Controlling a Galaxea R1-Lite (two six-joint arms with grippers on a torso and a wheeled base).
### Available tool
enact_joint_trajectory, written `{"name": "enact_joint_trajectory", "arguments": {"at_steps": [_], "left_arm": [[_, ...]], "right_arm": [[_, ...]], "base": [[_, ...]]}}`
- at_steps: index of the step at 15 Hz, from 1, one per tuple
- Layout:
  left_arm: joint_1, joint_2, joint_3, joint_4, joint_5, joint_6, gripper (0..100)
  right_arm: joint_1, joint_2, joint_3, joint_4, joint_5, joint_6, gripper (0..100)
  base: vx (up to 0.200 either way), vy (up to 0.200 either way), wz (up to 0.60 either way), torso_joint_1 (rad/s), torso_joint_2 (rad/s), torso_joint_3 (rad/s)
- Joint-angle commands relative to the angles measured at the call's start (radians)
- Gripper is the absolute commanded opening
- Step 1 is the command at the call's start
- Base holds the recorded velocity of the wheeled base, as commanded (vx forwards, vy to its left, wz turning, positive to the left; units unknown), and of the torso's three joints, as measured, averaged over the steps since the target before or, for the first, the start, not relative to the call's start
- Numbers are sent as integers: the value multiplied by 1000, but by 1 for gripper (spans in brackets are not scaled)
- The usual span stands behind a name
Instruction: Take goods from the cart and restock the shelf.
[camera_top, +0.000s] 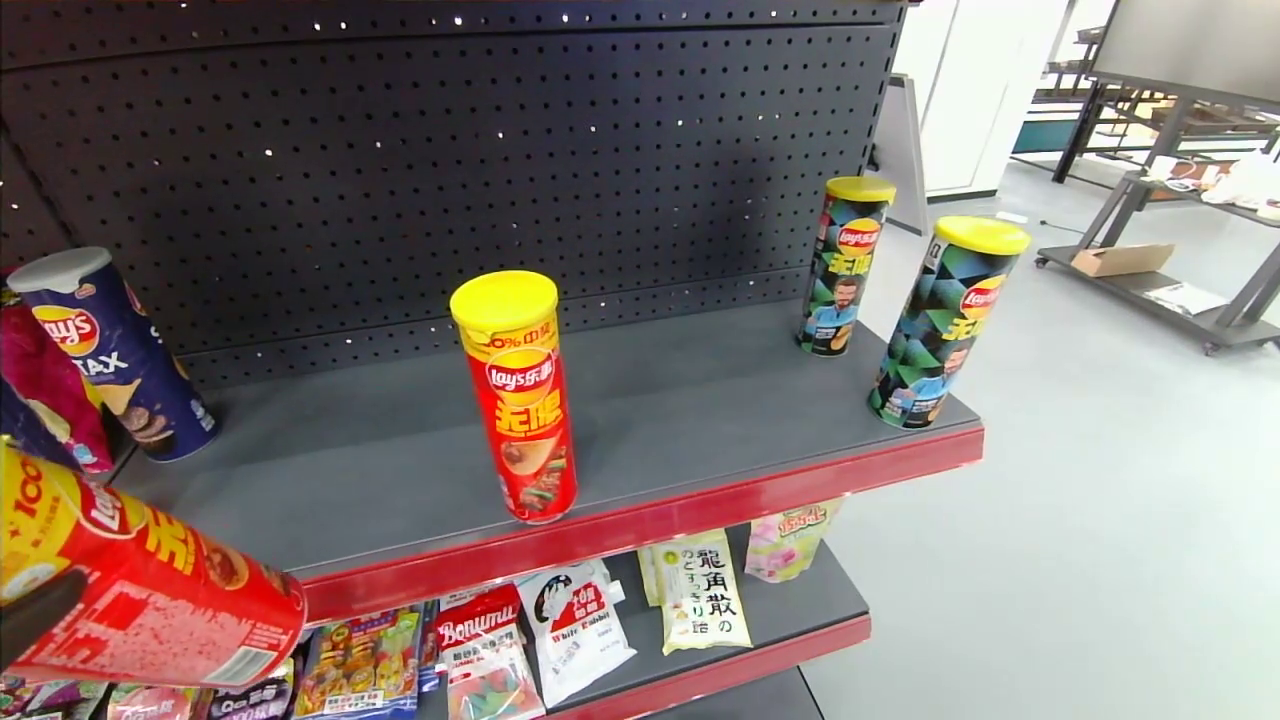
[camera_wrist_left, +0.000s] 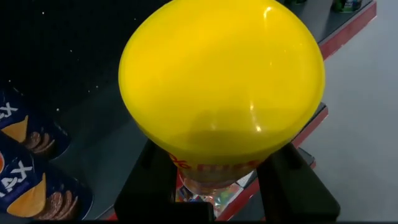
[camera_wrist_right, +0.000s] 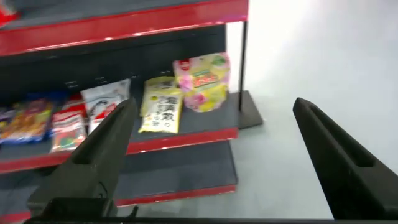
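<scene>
Left gripper (camera_wrist_left: 217, 183): you have it clamped on a red chip can (camera_top: 140, 590), yellow lid on, tilted before the shelf's (camera_top: 400, 470) left front edge.
Right gripper (camera_wrist_right: 214, 106): spread wide, holding nothing.
Shelf: second red can (camera_top: 515, 400) upright near the front.

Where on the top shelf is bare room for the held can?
The shelf is bare between the red can and the back green can, also between red can and blue can. Left end is crowded with cans.

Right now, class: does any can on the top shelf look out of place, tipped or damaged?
None is tipped or damaged. One patterned can stands at the shelf's front right corner, close to the edge. The held red can is tilted in the left hand.
</scene>
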Motion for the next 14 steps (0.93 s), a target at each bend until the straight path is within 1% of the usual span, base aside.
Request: {"name": "enact_joint_trajectory", "arguments": {"at_steps": [1,2,4,5,6,7,8,9,10,11,12,13,14], "left_arm": [[-7,77,1,-19,-23,1,0],[-21,87,1,-19,-36,1,0],[-48,95,4,-21,-36,1,0],[-50,100,7,-21,-36,1,0],[-50,107,5,-22,-37,1,0],[-50,112,5,-25,-37,1,0],[-50,117,5,-36,-37,1,0],[-50,117,5,-44,-36,1,0],[-50,115,5,-47,-37,1,0],[-50,115,5,-47,-37,1,0],[-50,115,4,-47,-37,1,0],[-51,118,4,-47,-37,1,0],[-51,124,2,-48,-37,1,0]], "right_arm": [[-43,81,49,-69,-14,-3,100],[-58,84,63,-101,-23,-14,100],[-149,94,72,-126,-49,-14,100],[-256,94,72,-126,-52,-8,100],[-308,87,72,-129,-36,-9,100],[-287,65,72,-129,-28,-14,100],[-223,-4,72,-127,-28,-28,100],[-204,-21,74,-132,-16,-71,100],[-206,-19,86,-158,9,-101,100],[-206,-19,89,-160,87,-103,100],[-206,-19,90,-130,188,-106,100],[-203,-16,86,-86,199,-100,100],[-187,-13,86,-95,195,-92,100]], "base": [[0,0,0,0,0,0],[0,0,0,0,0,0],[0,0,0,0,0,0],[0,0,0,0,0,0],[0,0,0,0,0,0],[0,0,0,0,0,0],[0,0,0,0,0,0],[0,0,0,0,0,0],[0,0,0,0,0,0],[0,0,0,0,0,0],[0,0,0,0,0,0],[0,0,0,0,0,0],[0,0,0,0,0,0]]}}
